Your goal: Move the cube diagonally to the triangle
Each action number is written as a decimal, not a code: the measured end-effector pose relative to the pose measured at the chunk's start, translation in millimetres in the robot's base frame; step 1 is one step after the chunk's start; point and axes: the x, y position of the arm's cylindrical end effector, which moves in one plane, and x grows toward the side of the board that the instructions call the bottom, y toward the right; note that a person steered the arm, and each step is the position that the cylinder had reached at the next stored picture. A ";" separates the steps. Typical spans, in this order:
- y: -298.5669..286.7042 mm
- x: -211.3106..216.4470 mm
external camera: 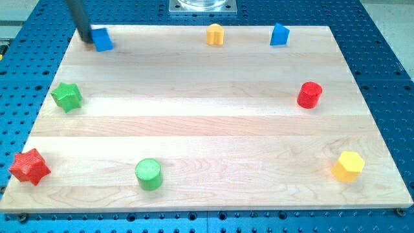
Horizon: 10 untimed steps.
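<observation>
Where a blue perforated metal base frames the scene, a pale wooden counter [207,129] of joined planks, smooth with faint grain, fills most of the view. At the view's top centre, a grey metal plate [204,6] pokes in past the board's edge.

My tool is a straight dark rod with no jaws, so nothing spreads or pinches; my tip [87,41] rests at the view's top left corner, touching the left side of the blue cube [102,40]. That cube has matte, finely ribbed plastic faces.

Along the top edge toward the right stands the blue triangle [279,35], a wedge-like prism, well apart from the cube. Between them sits a small yellow block [215,34] with a rounded top; its exact shape is unclear.

A red cylinder [310,95] stands near the right edge, and a yellow hexagonal block [348,166] lies at the bottom right. A green cylinder [149,174] sits near the bottom edge. A green star [66,96] lies at the left edge, and a red star [29,166] overhangs the bottom left corner.
</observation>
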 end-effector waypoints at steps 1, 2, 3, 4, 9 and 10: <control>85.7 20.7; 43.1 44.5; 2.2 28.0; 49.8 31.4; 405.7 52.8; 416.3 13.5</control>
